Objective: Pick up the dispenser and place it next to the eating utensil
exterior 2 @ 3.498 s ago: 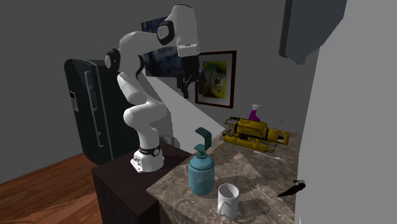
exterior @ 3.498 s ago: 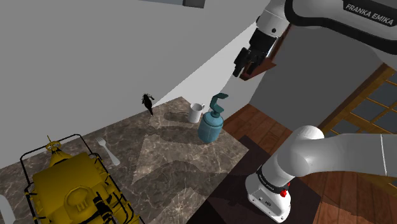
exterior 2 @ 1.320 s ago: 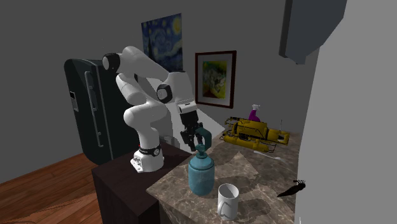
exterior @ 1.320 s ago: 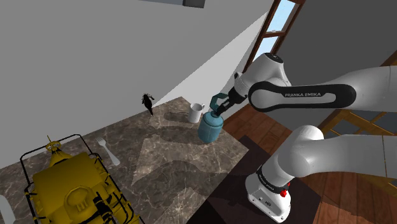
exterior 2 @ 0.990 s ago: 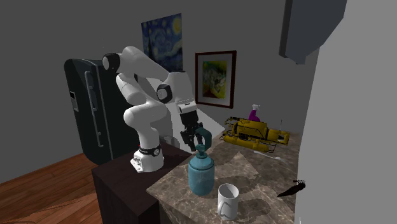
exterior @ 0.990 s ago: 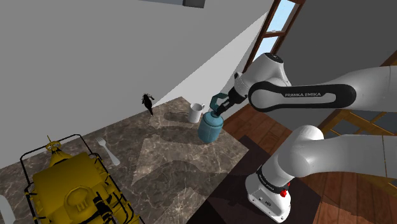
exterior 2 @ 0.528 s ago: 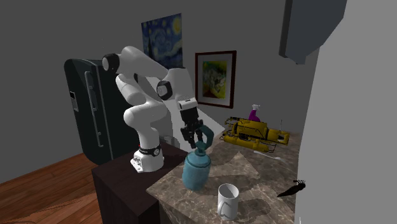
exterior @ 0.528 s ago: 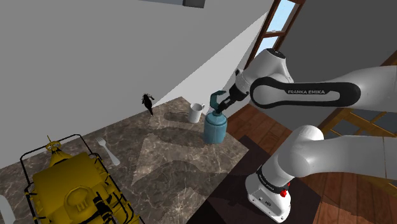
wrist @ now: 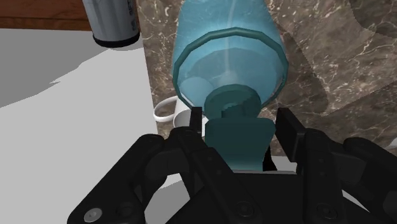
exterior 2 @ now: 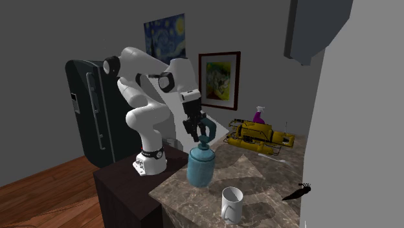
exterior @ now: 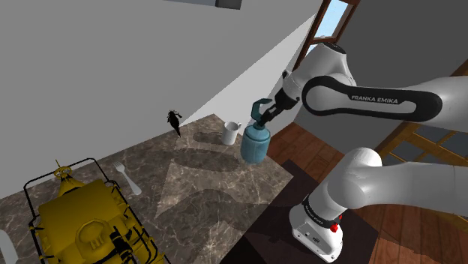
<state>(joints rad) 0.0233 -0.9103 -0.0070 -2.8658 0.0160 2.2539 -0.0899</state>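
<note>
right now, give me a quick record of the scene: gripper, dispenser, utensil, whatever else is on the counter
gripper: shut on the dispenser's pump head
dispenser: teal bottle, hanging from the gripper, seemingly just clear of the counter
fork: white, lying flat on the counter beside the model submersible, well apart from the dispenser
mug: white, upright, close to the dispenser
model submersible: yellow, with a black rail frame, at the shoulder view's lower left
black object: small, by the wall, too small to identify
task state: dispenser not yet next to the fork
</note>
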